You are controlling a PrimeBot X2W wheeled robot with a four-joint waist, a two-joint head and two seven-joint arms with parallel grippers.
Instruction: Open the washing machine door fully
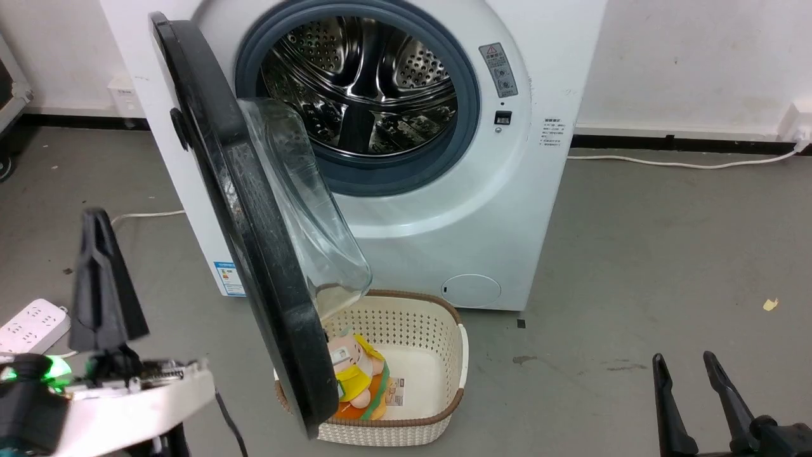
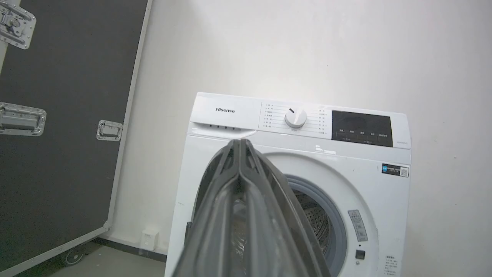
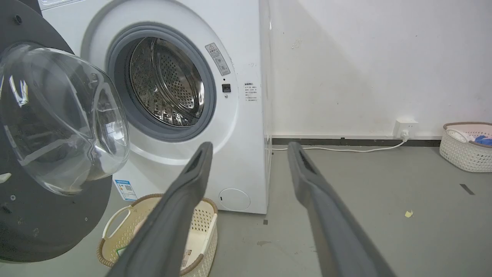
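Plainly ajar, the washing machine door hangs from its hinge on the left of the washing machine, swung out so the head view sees its black rim nearly edge-on, with the clear glass bowl bulging toward the opening. Behind it the steel drum shows inside the grey rubber ring. On the floor before the machine sits a cream basket holding one soft toy; in the head view the door's lower rim overlaps the basket's left side. A small round white flap sits low on the front panel. The left gripper stands left of the door and apart from it, fingers pressed together on nothing. The right gripper is low on the right, well apart, fingers spread and empty. A second basket stands by the far wall, making two. One power strip lies at the left, and one white cable runs along the skirting. A black case stands left of the machine. The top panel reads "Hisense" beside one dial; the grey warning label and blue sticker are too small to read.
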